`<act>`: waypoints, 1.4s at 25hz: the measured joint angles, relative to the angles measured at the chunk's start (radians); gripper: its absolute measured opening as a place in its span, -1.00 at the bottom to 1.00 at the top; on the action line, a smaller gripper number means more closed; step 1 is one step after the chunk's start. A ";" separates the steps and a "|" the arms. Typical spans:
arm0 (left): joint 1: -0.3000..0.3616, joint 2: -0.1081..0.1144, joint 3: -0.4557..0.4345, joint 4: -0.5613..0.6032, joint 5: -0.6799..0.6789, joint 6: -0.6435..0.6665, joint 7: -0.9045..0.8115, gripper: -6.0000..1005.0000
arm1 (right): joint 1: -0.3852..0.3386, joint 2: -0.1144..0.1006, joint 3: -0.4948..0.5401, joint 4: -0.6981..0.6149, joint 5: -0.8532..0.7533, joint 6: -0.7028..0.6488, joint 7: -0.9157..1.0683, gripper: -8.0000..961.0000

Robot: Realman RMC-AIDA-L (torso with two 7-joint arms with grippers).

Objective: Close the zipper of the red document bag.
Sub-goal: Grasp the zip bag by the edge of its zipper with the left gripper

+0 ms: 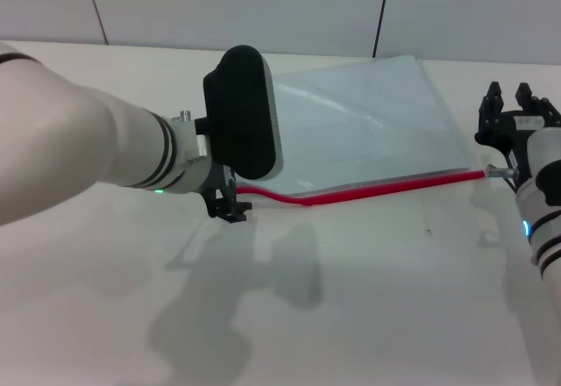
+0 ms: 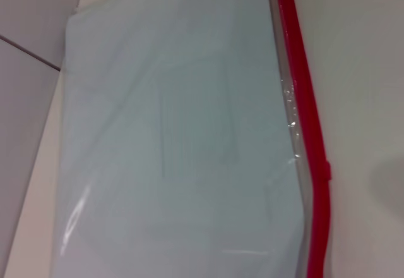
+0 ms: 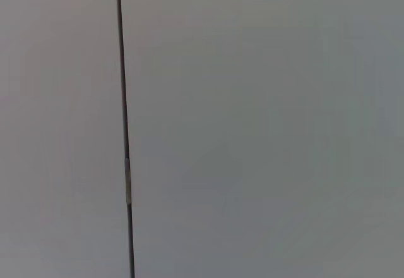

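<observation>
Zipper (image 1: 368,190) first: it is a thin red strip along the near long edge of the bag (image 1: 368,123). It runs from the left gripper across to the bag's right corner. The bag is a big flat see-through pouch, pale blue. It lies on the white table (image 1: 368,298), with its far edge close to the wall (image 1: 263,0).

On the left, the left gripper (image 1: 230,209) sits low at the left end of the red strip, right where the strip bends. The dark fingers (image 1: 235,215) are partly hidden behind the arm's black block, so I cannot tell if they are pinching the strip or spread apart. The left wrist view looks down on the bag, with the red strip along one side and bare table past it.

In the middle, the table in front of the red strip is wide and bare, with only shadows on it.

On the right, the right gripper (image 1: 510,101) is held up just beside the bag's right corner. Its dark fingers point up, spread apart, and hold nothing. The right wrist view shows only the wall and a thin dark seam (image 3: 124,132).
</observation>
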 joint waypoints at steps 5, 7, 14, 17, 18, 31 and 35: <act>-0.025 0.000 0.006 -0.047 0.014 -0.036 -0.003 0.63 | 0.005 0.000 0.000 0.003 0.000 0.000 0.007 -0.33; -0.033 0.000 0.010 -0.070 0.023 -0.059 -0.006 0.63 | 0.006 0.000 0.000 0.002 0.000 0.000 0.007 -0.33; -0.056 0.000 0.010 -0.130 0.025 -0.113 -0.013 0.63 | 0.006 0.000 0.000 -0.002 0.000 0.003 0.007 -0.34; -0.068 0.000 0.010 -0.156 0.024 -0.136 -0.013 0.63 | 0.007 0.000 0.000 -0.002 0.000 0.003 0.007 -0.34; -0.072 0.000 0.011 -0.166 0.023 -0.141 -0.013 0.63 | 0.008 0.000 0.000 -0.002 0.000 0.003 0.007 -0.34; -0.095 -0.001 0.054 -0.239 0.008 -0.244 -0.036 0.62 | 0.010 0.000 0.000 -0.004 0.000 0.004 0.007 -0.35; -0.112 -0.001 0.070 -0.266 -0.025 -0.274 -0.043 0.62 | 0.010 0.000 0.000 -0.002 0.000 0.001 0.007 -0.35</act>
